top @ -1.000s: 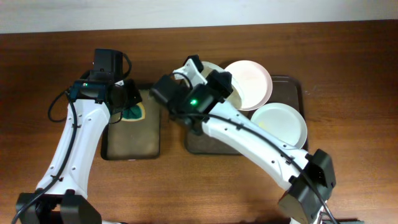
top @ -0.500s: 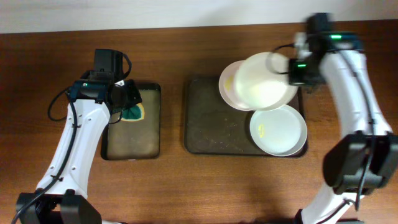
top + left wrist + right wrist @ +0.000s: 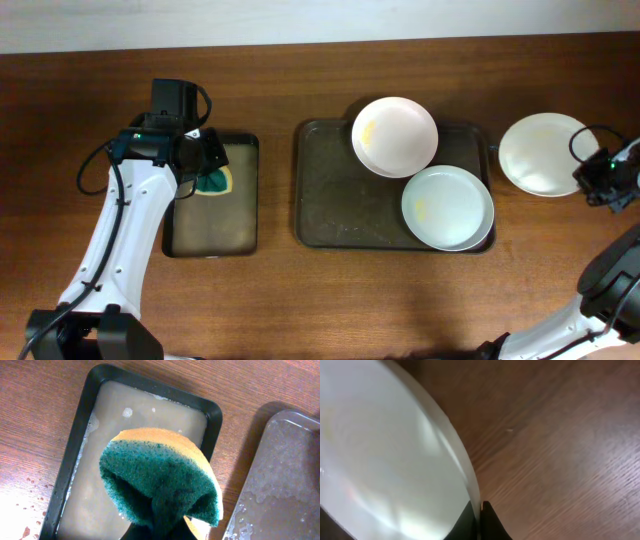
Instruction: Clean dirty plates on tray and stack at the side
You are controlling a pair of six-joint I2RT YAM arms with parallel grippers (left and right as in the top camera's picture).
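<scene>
Plates (image 3: 394, 136) on tray (image 3: 335, 200); another plate (image 3: 540, 153) (rightward)

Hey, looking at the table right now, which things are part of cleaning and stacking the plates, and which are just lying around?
Belongs to the job:
far plate and near plate, both on the big tray; plate on the table; sponge; small tray of soapy water.

Just lying about:
nothing that I can see, only the table itself.

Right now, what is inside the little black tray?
Cloudy water with bubbles fills the black tray. The left claw holds a green and yellow sponge above it, hiding the part below.
</scene>
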